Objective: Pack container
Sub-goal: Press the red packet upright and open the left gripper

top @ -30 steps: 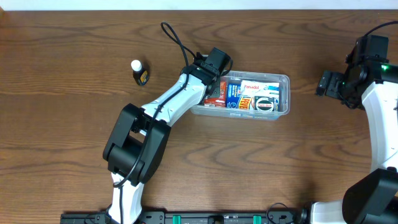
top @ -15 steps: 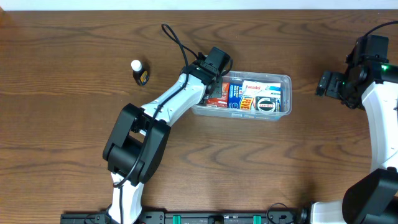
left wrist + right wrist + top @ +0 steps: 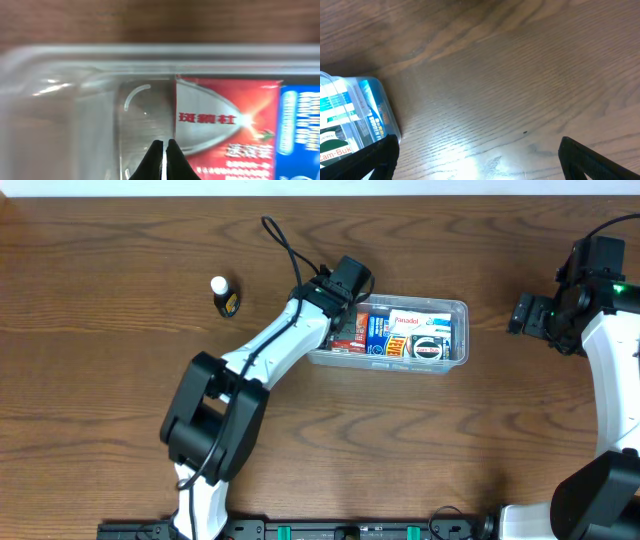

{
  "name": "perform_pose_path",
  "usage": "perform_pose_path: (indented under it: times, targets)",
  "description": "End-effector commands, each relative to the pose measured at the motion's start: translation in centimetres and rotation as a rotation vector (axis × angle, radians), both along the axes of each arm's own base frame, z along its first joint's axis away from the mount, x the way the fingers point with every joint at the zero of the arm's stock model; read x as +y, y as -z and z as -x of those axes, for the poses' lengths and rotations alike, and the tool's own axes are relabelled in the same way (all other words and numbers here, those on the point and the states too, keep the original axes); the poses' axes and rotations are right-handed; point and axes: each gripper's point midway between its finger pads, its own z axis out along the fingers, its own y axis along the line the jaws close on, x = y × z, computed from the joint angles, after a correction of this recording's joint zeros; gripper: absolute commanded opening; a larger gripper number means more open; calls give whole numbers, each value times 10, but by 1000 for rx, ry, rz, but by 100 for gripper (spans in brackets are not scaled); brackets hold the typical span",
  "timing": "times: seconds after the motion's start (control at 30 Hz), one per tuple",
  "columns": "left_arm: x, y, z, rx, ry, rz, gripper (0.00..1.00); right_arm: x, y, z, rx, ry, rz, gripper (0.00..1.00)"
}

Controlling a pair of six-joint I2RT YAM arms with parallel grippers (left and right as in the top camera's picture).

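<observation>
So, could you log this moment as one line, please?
left gripper: shut, at left end of container, by red box | right gripper: open, aside | bottle: outside container

Container (image 3: 100, 50) end bare — red box (image 3: 225, 120) crowds beside.

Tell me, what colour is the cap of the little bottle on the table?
The cap is white; the overhead view shows it best.
</observation>
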Motion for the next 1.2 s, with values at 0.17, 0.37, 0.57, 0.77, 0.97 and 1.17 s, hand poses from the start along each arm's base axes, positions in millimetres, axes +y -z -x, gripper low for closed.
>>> perform_pose_path:
  times: [0.17,0.37,0.57,0.77,0.97,1.17]
  targets:
    - [-7,-29,-2,-46,24,44,6,-2,0,0,3,-2,8,99]
    - [-24,-29,8,-22,63,84,6,-2,0,0,3,-2,8,99]
    - [-39,-26,18,-17,102,81,6,-2,0,0,3,-2,8,99]
    - [-40,-22,23,-12,111,70,6,-2,0,0,3,-2,8,99]
    - [-39,-8,25,14,111,53,6,-2,0,0,3,-2,8,99]
    - [-40,8,26,38,112,37,6,-2,0,0,3,-2,8,99]
